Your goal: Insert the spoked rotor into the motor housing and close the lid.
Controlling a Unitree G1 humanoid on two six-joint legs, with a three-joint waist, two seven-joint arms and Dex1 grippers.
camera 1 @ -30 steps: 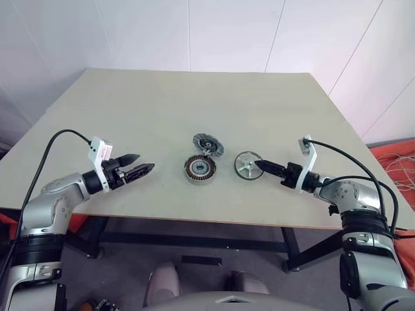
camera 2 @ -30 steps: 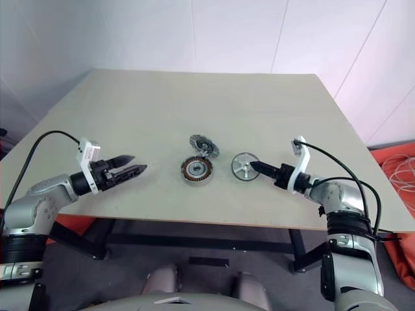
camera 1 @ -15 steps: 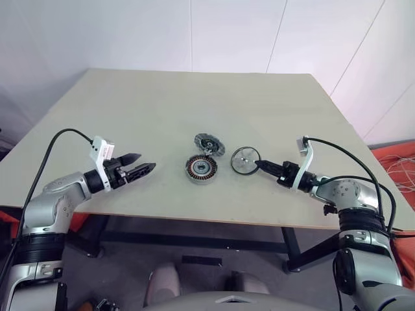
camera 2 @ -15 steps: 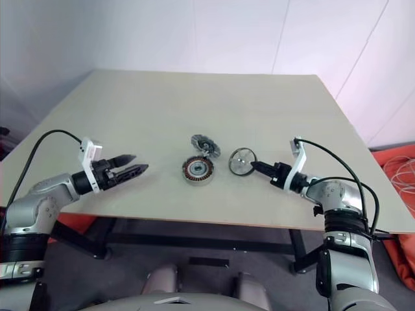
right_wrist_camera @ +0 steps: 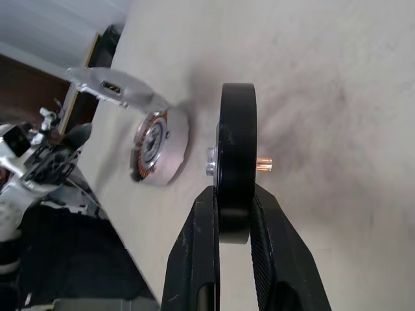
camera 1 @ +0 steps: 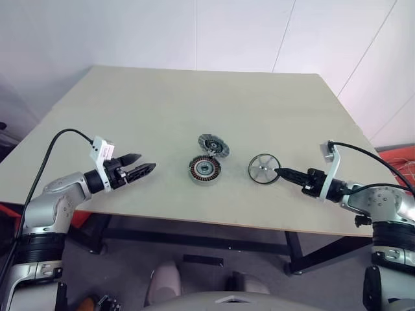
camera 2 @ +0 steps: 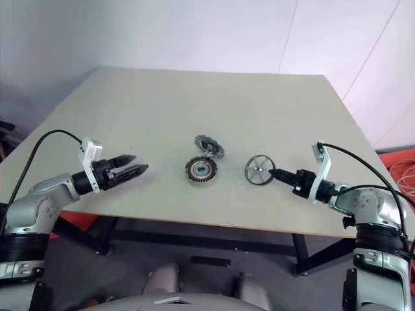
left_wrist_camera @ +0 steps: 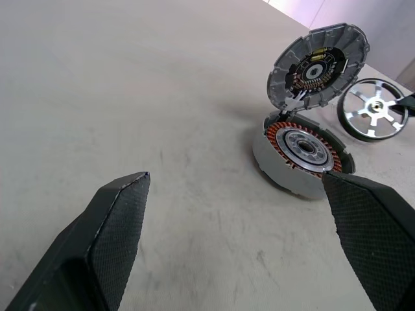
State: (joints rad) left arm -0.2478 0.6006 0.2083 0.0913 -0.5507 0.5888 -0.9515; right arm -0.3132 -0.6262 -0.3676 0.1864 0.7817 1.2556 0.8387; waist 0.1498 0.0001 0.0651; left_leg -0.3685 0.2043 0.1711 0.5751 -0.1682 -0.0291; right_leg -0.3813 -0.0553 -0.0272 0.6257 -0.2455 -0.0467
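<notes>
The motor housing (camera 1: 204, 168), a short drum with copper windings, sits mid-table. Its lid (camera 1: 213, 145) stands tilted up at the housing's far edge, inner side showing. Right of the housing is the spoked rotor (camera 1: 263, 170), a silver disc with a dark rim, turned up on edge. My right gripper (camera 1: 280, 173) is shut on the rotor's rim (right_wrist_camera: 237, 168), one finger on each face. My left gripper (camera 1: 139, 170) hovers left of the housing (left_wrist_camera: 303, 152), open and empty, pointing at it.
The tan table (camera 1: 194, 103) has open surface all round the parts. Its front edge runs just below both grippers. Cables trail from both wrists.
My right gripper shut on the rotor's rim, then drew it back to the right, away from the housing. The left arm stayed still.
</notes>
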